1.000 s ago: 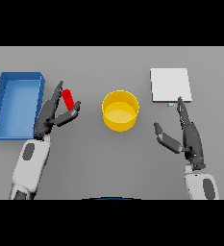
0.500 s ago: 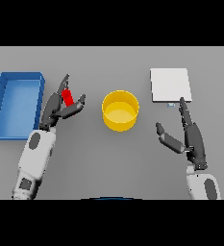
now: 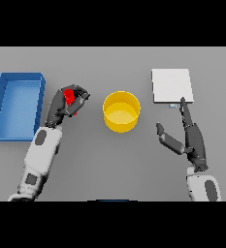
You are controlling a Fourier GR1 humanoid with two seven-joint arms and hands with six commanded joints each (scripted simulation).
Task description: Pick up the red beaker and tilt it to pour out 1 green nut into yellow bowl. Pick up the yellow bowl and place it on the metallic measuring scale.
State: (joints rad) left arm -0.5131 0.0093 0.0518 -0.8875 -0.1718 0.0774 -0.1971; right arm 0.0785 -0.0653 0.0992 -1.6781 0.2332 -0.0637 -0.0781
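Left hand (image 3: pixel 66 106) now curled round the beaker (image 3: pixel 71 96), fingers wrapped over it so that only a patch of red shows between them. A second ago spread open beside the beaker, half a second ago closing in; grasp now looks made. Beaker held just left of the bowl (image 3: pixel 121 112), not touching it, near the right edge of the blue bin (image 3: pixel 16 106). Cannot tell whether lifted clear of the counter (image 3: pixel 114 160) or resting on it, nor whether upright or tilted. No green nut visible, in the beaker or in the bowl.

Meaning for the task: first step, the pick-up, probably done or nearly so; next would be carrying the beaker over the bowl rim and tipping it. Care needed to let out one nut only.

Right hand (image 3: pixel 189 138) idle, fingers straight and relaxed, thumb out to the side, fingertips just below the scale (image 3: pixel 171 86); much as it was before. Bowl unmoved between the two hands, scale bare, well apart from the bowl.
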